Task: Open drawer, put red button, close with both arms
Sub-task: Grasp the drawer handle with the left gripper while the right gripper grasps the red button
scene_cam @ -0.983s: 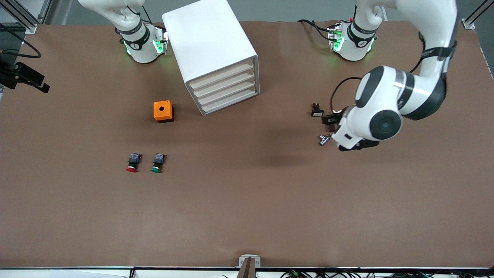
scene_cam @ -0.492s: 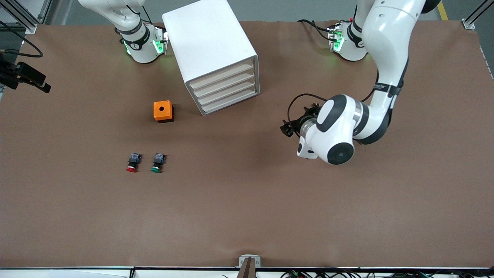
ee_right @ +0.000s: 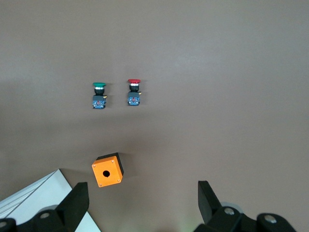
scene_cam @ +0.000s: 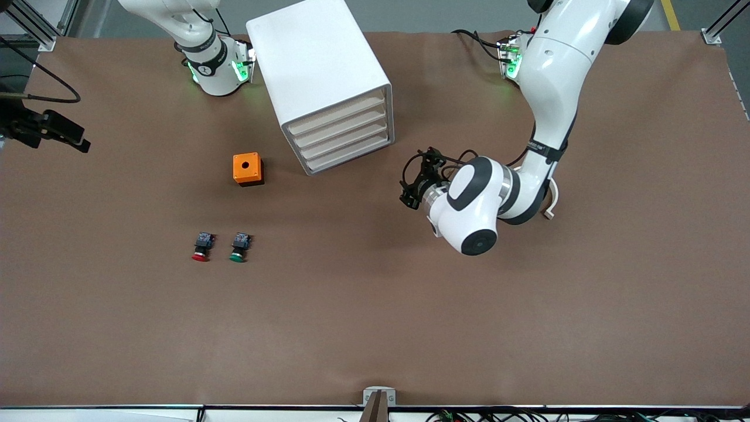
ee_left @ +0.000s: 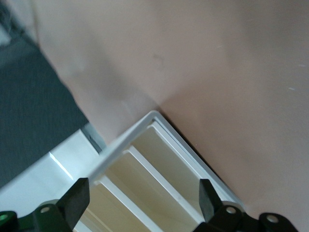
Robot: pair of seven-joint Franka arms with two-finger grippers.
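The red button (scene_cam: 200, 249) lies on the brown table, beside the green-capped one (scene_cam: 238, 248); both show in the right wrist view, red (ee_right: 133, 92) and green (ee_right: 98, 94). The white drawer cabinet (scene_cam: 319, 76) has all its drawers (scene_cam: 343, 132) shut. My left gripper (scene_cam: 411, 189) is open and empty in front of the drawers, apart from them; the drawer fronts (ee_left: 159, 169) fill the space between its fingers (ee_left: 143, 195). My right gripper (ee_right: 142, 195) is open and empty, high over the table above the orange box. It is at the left edge of the front view.
An orange box (scene_cam: 248, 169) with a round hole stands between the cabinet and the buttons; it also shows in the right wrist view (ee_right: 107, 169). My black right gripper (scene_cam: 47, 129) sticks in at the right arm's end of the table.
My left arm has swung from the left arm's end of the table toward the cabinet, bringing its gripper in front of the drawers. The buttons and the box have not moved.
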